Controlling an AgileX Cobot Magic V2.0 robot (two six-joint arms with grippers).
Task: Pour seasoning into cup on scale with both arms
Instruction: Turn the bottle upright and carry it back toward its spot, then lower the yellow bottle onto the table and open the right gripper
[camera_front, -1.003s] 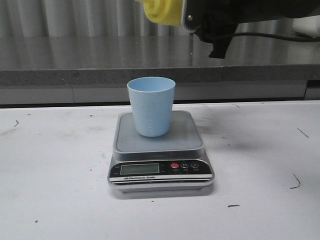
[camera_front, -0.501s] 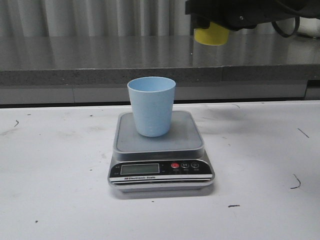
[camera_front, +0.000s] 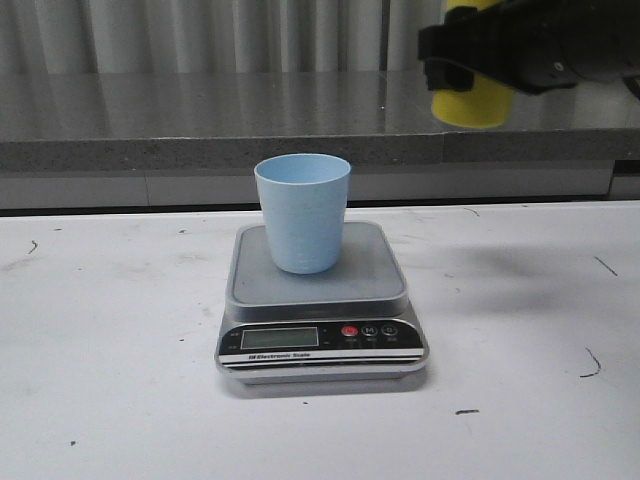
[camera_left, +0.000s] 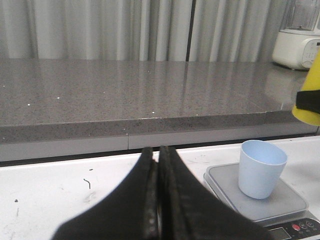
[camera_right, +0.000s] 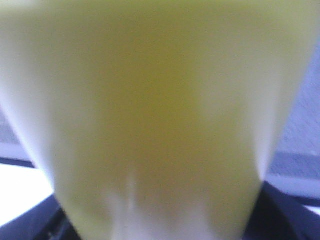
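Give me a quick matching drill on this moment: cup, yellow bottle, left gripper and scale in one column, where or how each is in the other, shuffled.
Things:
1. cup
2. yellow bottle
3. left gripper
4. scale

States:
A. flat on the white table, display facing the camera
B. fingers pressed together, holding nothing
C. held in the air, to the right of the cup
D. standing upright on the grey platform

Pairs: 1-D, 2-C, 3-B, 4-A
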